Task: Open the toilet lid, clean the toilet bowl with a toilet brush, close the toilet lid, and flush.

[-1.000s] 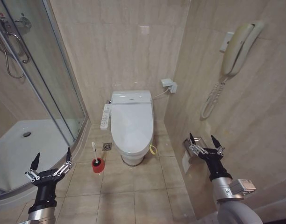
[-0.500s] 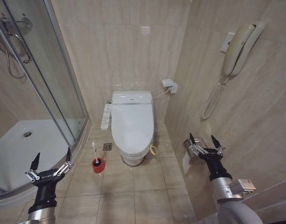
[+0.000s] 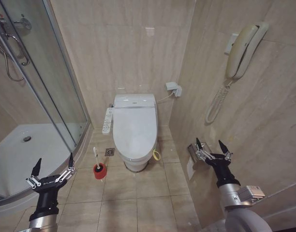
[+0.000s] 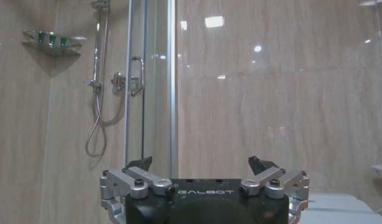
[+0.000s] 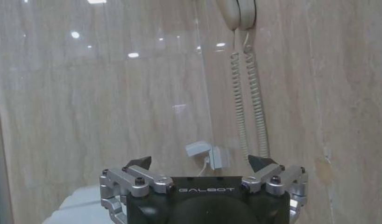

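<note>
White plastic, the toilet lid (image 3: 134, 126) lies shut over the toilet bowl (image 3: 137, 163), which stands against the back wall between the glass shower door (image 3: 51, 82) and the side wall with the wall phone (image 3: 242, 46). The toilet brush (image 3: 96, 155) stands upright in its red holder (image 3: 99, 169) on the floor tiles, just beside the bowl on the shower side.

Both arms are held low and forward, wrists roughly level, well apart from the toilet. The left gripper (image 3: 53, 164) hangs in front of the shower tray (image 3: 22, 154), its fingers spread wide and holding nothing; the left wrist view shows the same wide gap (image 4: 203, 164). The right gripper (image 3: 211, 145) is raised near the side wall, close to the paper holder (image 3: 192, 153), likewise wide open and empty (image 5: 202, 162).
</note>
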